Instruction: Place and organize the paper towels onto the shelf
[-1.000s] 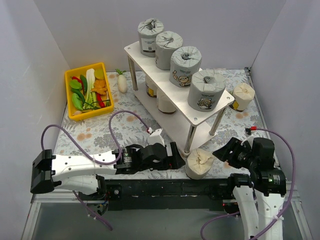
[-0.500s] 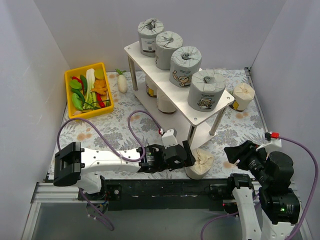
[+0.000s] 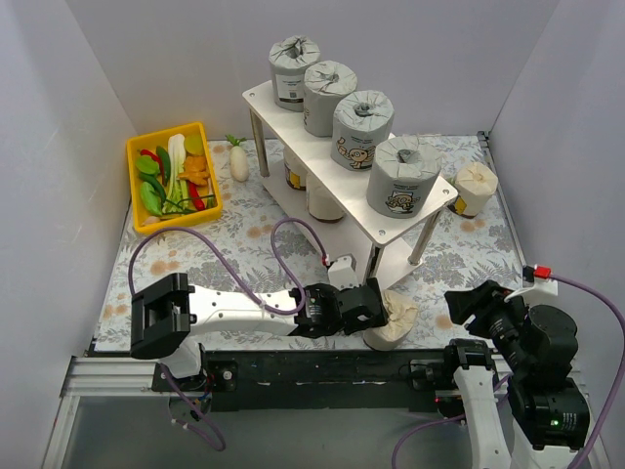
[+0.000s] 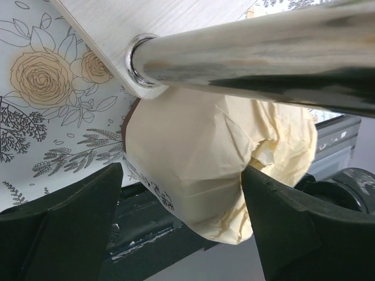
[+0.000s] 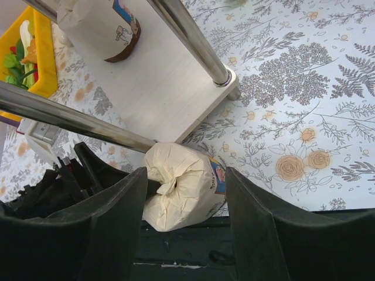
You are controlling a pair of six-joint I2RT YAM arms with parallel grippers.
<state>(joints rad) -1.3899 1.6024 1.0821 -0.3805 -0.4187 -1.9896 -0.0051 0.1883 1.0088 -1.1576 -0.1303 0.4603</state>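
Observation:
Four grey paper towels (image 3: 354, 129) stand in a row on the top board of the shelf (image 3: 258, 99). Two cream rolls (image 3: 323, 200) stand on its lower board. Another cream roll (image 3: 476, 188) stands on the table at the right. The last cream roll (image 3: 395, 318) stands by the shelf's front leg at the table's near edge. My left gripper (image 3: 376, 309) is open, with a finger on either side of this roll (image 4: 199, 164). My right gripper (image 3: 467, 304) is open and empty, raised to the right of that roll (image 5: 181, 187).
A yellow bin (image 3: 173, 178) of vegetables sits at the far left, with a white radish (image 3: 239, 159) beside it. The shelf's metal leg (image 4: 263, 52) crosses just above the roll. The table's front edge and black rail (image 5: 193, 252) lie right below the roll.
My left arm has reached to the right along the front edge until its open fingers straddle the standing cream roll. My right arm has drawn back to the right, away from the roll.

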